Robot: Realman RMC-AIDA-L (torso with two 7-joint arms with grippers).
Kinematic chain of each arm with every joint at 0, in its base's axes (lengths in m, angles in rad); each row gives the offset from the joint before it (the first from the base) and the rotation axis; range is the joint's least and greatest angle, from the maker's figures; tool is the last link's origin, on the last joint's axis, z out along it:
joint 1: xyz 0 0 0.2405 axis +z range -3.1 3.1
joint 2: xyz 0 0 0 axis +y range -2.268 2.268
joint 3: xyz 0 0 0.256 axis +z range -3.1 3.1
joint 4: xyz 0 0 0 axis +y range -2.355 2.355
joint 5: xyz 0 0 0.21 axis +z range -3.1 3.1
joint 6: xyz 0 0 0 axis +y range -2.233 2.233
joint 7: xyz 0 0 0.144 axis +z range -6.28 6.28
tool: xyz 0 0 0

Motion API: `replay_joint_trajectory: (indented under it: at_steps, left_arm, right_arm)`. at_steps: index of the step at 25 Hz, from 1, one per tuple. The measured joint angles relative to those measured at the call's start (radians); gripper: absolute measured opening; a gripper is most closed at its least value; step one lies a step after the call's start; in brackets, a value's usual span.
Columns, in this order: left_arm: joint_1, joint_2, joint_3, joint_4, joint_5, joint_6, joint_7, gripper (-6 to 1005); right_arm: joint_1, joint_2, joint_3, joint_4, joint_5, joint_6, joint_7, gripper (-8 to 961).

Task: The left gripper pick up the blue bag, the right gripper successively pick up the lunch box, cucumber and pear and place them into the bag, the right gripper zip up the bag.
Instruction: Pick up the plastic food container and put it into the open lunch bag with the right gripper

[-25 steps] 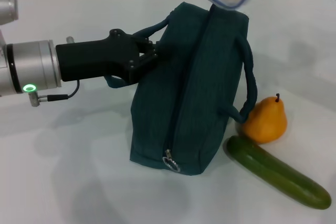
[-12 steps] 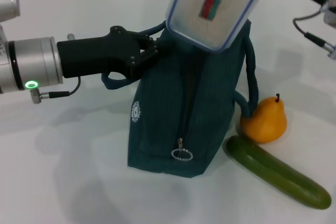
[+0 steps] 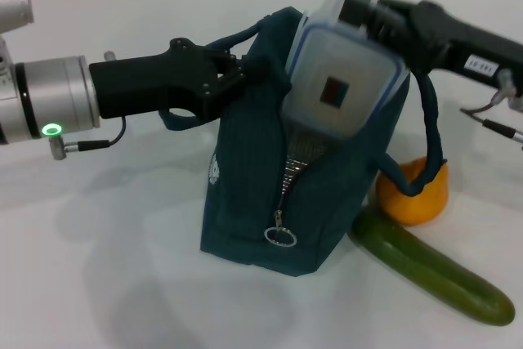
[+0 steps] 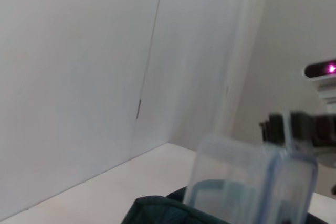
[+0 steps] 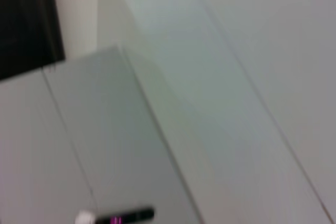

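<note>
The blue bag [image 3: 245,194] stands on the white table with its zipper partly open and silver lining showing. My left gripper [image 3: 233,75] is shut on the bag's left side near the rim and holds that side up. From the upper right, my right gripper [image 3: 359,14] is shut on the top edge of the lunch box [image 3: 343,87]. The box is tilted and its lower end sits in the bag's open mouth. The left wrist view shows the lunch box [image 4: 247,182] over the bag's rim [image 4: 157,211]. The pear [image 3: 413,198] and the cucumber [image 3: 433,271] lie right of the bag.
The bag's right handle [image 3: 429,145] hangs across the pear. A metal ring pull [image 3: 280,237] dangles low on the bag's front end. White table [image 3: 106,267] extends left of and in front of the bag. The right wrist view shows blurred wall panels, a dark area and a black device with a pink light.
The lunch box came down from above the bag and tilted into its open mouth, the right arm following into view. The bag's zipper gap has widened. The left gripper kept its hold.
</note>
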Motion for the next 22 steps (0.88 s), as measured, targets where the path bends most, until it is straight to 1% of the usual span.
replay_joint_trajectory:
  at_steps: [4,10,15,18,21,22]
  left_arm:
    - [-0.009,-0.001,0.004,-0.002,0.000,-0.009,0.000,63]
    - [-0.022,-0.003,0.005,-0.033,-0.003,-0.012,-0.001,65]
    - [-0.038,-0.003,0.002,-0.056,-0.007,-0.016,0.000,66]
    - [-0.044,-0.004,0.001,-0.057,-0.009,-0.019,0.000,67]
    - [-0.047,-0.003,0.000,-0.061,-0.010,-0.032,0.000,68]
    - [-0.046,-0.003,0.000,-0.062,-0.011,-0.035,0.000,68]
  right_arm:
    - [0.006,0.005,-0.010,-0.007,-0.062,0.014,-0.014,98]
    - [-0.027,0.009,-0.018,-0.009,-0.059,0.008,-0.134,98]
    - [-0.022,0.005,-0.026,-0.009,-0.062,0.006,-0.134,98]
    - [-0.023,0.004,-0.034,-0.011,-0.065,0.010,-0.127,138]
    - [-0.043,-0.005,-0.031,-0.047,-0.066,0.001,-0.113,178]
    - [-0.054,-0.012,-0.031,-0.081,-0.075,-0.002,-0.091,245]
